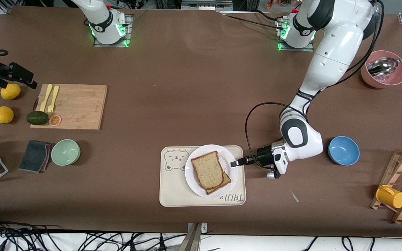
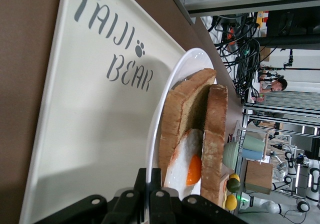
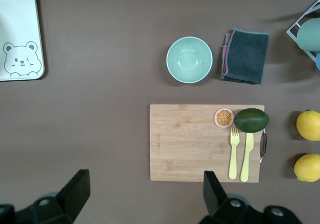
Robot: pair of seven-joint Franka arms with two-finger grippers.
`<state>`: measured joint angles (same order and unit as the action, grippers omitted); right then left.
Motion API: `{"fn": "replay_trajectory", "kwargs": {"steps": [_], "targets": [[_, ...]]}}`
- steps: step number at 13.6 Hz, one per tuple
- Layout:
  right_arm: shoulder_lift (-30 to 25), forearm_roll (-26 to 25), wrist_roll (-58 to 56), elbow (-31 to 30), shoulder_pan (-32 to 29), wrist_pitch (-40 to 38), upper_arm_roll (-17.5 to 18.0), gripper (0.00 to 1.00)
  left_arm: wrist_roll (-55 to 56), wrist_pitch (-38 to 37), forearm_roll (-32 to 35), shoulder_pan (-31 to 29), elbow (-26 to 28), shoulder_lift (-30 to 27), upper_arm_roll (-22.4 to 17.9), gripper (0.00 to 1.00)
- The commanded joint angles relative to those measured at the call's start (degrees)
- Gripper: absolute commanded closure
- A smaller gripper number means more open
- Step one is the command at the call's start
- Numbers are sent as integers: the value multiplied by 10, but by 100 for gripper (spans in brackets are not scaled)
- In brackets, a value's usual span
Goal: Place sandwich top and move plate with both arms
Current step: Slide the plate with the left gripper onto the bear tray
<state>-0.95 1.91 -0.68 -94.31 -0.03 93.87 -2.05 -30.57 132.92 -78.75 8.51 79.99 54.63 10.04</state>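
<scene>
Brown matte table (image 1: 194, 87), lab room around it: cable bundles along the camera-side edge, metal frames and racks past the table in the left wrist view. Cream tray (image 1: 173, 188) with bear drawing lies near the camera edge, about mid-table. The plate (image 1: 195, 181) sits on the tray, toward the left arm's end of it, rim slightly past the tray edge. Sandwich top (image 1: 208, 170) lies flat on the plate over a second slice (image 1: 226, 180), fried egg (image 2: 187, 166) between them in the left wrist view. Top slice skewed: long axis runs diagonally, rounded end pointing away from the bear, offset from the lower slice.

Left pincer (image 1: 235, 163) is low at the plate rim on the left arm's side, clenched on the plate edge, held level. Right pincer (image 3: 145, 191) is up high over the wooden cutting board (image 1: 75, 106) area, fingers spread wide, nothing in them; that arm waits.

Board carries yellow fork and knife (image 1: 51, 97), avocado (image 1: 37, 118), orange slice (image 1: 55, 120). Green bowl (image 1: 65, 152) and grey cloth (image 1: 35, 156) lie nearer the camera than the board. Blue bowl (image 1: 343, 150) lies just beside the left arm's wrist; pink bowl with ladle (image 1: 384, 71) lies near the left arm's base.
</scene>
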Motion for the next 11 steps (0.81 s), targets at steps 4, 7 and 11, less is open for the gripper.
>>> {"fn": "replay_trajectory", "kwargs": {"steps": [4,7,11], "targets": [[-7,-2,4,-3,-9,-1,9,0,45,-2,17,41,-60,28,-50,100],[-7,-2,4,-3,-9,-1,9,0,45,-2,17,42,-61,28,-50,99],[-8,-2,4,-4,-9,-1,9,0,45,-2,17,42,-61,29,-50,88]]}}
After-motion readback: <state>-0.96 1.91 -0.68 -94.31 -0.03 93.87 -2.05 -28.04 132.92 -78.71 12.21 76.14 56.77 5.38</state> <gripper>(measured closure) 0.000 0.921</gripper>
